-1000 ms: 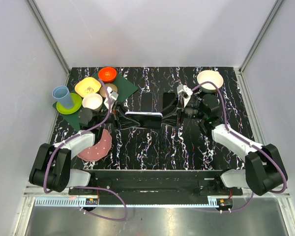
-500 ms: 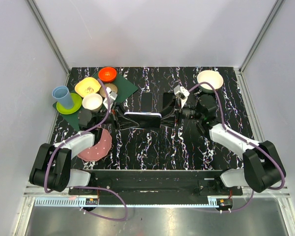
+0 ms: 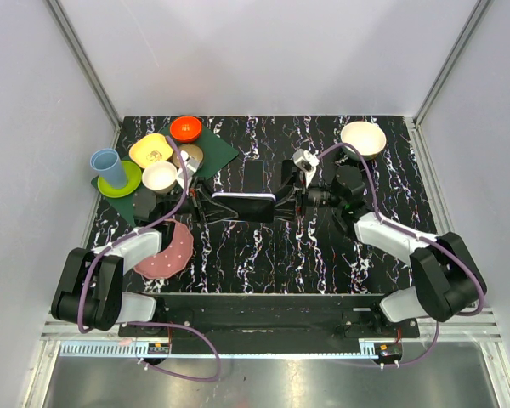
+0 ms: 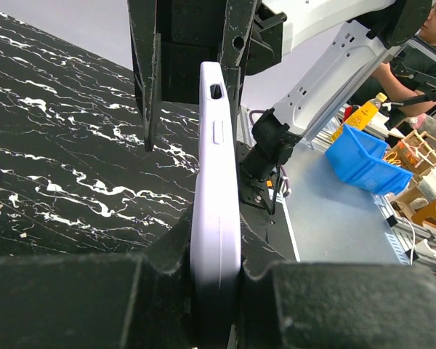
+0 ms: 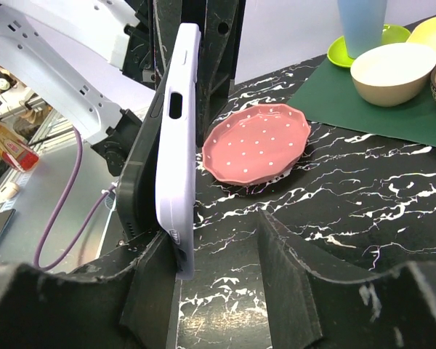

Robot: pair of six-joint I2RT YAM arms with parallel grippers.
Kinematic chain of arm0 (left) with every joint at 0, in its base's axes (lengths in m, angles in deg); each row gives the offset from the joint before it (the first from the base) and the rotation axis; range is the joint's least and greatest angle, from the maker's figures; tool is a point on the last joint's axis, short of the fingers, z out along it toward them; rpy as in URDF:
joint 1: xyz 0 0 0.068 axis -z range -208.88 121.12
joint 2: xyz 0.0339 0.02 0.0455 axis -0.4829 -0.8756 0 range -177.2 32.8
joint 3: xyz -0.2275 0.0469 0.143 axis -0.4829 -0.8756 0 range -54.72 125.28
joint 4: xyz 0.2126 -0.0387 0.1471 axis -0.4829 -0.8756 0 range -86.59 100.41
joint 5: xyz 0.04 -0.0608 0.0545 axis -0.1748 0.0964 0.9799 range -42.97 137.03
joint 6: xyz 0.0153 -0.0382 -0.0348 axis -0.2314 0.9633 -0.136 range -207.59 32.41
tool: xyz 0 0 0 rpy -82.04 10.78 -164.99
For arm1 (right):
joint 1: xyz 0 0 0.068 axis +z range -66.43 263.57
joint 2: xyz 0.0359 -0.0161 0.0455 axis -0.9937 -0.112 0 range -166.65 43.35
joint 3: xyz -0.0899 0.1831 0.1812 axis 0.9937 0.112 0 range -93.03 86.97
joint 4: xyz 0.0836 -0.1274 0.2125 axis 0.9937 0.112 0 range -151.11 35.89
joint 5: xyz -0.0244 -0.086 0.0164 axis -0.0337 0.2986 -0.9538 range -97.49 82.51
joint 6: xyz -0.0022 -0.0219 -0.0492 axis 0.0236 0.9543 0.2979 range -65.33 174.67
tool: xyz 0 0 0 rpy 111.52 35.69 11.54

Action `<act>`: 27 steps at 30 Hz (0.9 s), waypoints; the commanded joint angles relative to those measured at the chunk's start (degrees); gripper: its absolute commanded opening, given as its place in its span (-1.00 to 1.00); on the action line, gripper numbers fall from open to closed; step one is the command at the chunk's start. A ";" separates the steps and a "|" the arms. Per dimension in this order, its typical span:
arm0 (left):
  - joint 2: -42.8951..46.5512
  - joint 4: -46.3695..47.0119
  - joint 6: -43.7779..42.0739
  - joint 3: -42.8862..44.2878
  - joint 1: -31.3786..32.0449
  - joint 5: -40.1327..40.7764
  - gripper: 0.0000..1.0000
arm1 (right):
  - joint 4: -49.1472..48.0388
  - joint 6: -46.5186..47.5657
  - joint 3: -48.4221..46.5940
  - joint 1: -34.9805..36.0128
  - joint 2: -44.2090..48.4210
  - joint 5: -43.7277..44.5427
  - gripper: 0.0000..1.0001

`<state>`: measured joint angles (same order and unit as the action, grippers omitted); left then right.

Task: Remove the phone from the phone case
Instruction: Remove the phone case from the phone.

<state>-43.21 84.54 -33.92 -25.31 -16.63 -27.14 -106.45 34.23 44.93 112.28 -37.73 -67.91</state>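
Your left hand is clamped on one end of the smooth, round-edged lavender phone case. The case is held on edge above the middle of the tabletop, and your right hand has its fingers spread around the other end, only one touching it. The tabletop is glossy black with white marble veining, carries a scalloped pink dotted plate, and is closed in by plain pale walls.

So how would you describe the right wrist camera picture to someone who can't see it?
A lilac phone case stands on edge between the open fingers of the right gripper, a dark phone angled out of it on the left. Behind lies a pink dotted plate on a black marbled table.
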 commanded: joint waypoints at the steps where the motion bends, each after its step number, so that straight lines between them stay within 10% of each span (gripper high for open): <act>1: -0.90 15.43 -1.11 0.91 -1.53 14.85 -1.00 | -7.57 -3.19 0.29 4.60 -0.04 -3.30 0.05; 27: -2.30 10.60 -2.78 2.23 -0.47 13.61 -1.00 | -10.55 -4.69 -0.50 8.12 -2.94 -0.57 -0.08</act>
<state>-44.32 85.63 -33.44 -25.29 -17.09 -27.18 -111.13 30.71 45.06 114.99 -40.46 -63.46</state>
